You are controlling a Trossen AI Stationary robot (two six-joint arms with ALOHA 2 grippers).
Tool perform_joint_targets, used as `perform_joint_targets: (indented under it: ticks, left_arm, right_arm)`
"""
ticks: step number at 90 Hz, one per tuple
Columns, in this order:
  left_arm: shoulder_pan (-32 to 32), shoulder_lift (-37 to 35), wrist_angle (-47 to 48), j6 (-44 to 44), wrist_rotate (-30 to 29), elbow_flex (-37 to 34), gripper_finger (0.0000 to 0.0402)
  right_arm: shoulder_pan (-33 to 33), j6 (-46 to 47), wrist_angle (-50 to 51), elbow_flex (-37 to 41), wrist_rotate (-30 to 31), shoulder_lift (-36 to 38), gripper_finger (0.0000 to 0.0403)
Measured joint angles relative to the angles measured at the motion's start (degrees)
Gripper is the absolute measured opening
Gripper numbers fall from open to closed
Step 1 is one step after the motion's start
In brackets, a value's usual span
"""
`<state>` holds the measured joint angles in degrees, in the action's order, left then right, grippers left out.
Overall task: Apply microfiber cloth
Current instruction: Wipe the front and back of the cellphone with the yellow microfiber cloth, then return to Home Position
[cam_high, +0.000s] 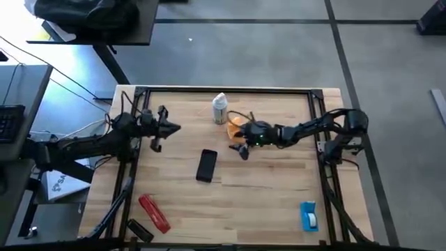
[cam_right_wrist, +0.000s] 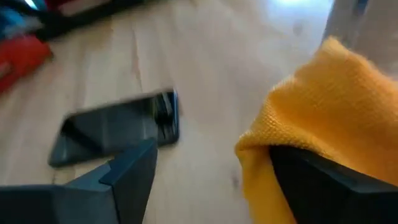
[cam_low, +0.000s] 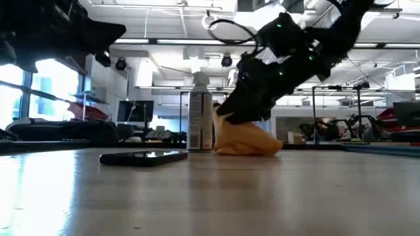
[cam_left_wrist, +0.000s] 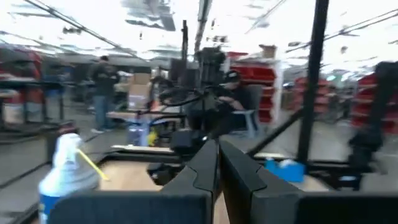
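A pale wooden table [cam_high: 272,195] stands in a workshop hall, with a black phone [cam_high: 206,166] lying flat at its middle and bare wood around it. Beside a spray bottle [cam_high: 219,109] near the far edge, the right gripper [cam_right_wrist: 208,180] is down at the microfiber cloth [cam_right_wrist: 323,112], fingers spread wide, one pressing the orange fabric and the other clear of it. The left gripper [cam_left_wrist: 219,165] hangs over the left side with fingers together, holding nothing.

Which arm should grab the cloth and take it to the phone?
Right, probably. The right pincer is open right at the microfiber cloth, with the phone close by. The left pincer is shut, raised off the table, farther away.
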<state>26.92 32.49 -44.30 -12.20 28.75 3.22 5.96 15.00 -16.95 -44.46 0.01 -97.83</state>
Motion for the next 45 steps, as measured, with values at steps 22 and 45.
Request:
perform_joint_targets:
  ticks: [22, 45]
  left_arm:
    - [1.06, -3.13, 1.47, -3.48, 4.73, -0.02, 0.0]
    - [2.58, -11.06, 1.93, -8.71, 6.08, -0.02, 0.0]
  right_arm:
    - [-3.13, -2.89, 26.6, -13.95, 0.31, 0.27, 0.0291]
    - [-8.08, 1.81, 37.36, -15.37, 7.53, 2.48, 0.0291]
